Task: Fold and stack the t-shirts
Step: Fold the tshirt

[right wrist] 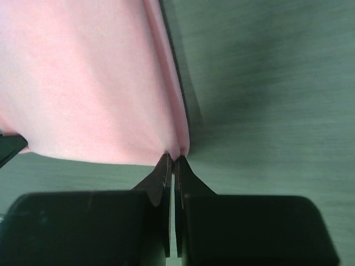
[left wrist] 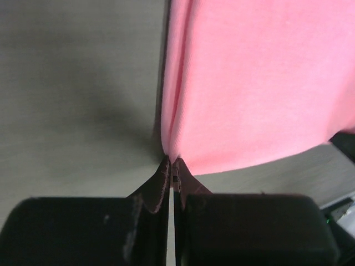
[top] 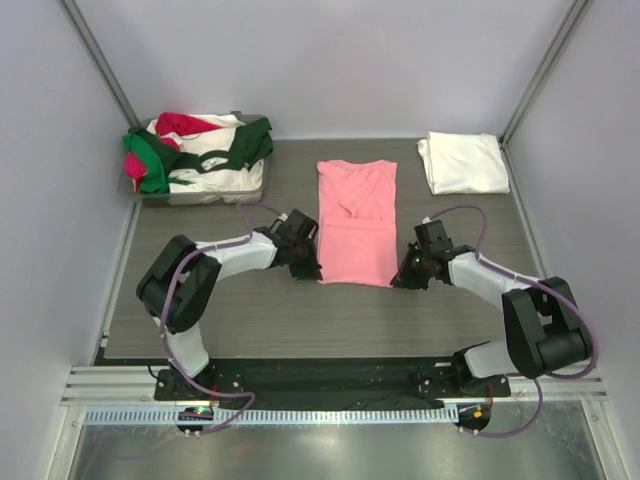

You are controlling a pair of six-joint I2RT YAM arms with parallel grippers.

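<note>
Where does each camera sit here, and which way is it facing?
Top external: above and behind the robot, looking down at the table; both whole arms show, flanking the pink t-shirt.
Left wrist: on the left arm, looking along the left gripper, shut on that shirt's near left corner.
Right wrist: on the right arm, looking along the right gripper, shut on the near right corner.
Shared: both wrist views show the pink shirt's near hem and bare tabletop.
</note>
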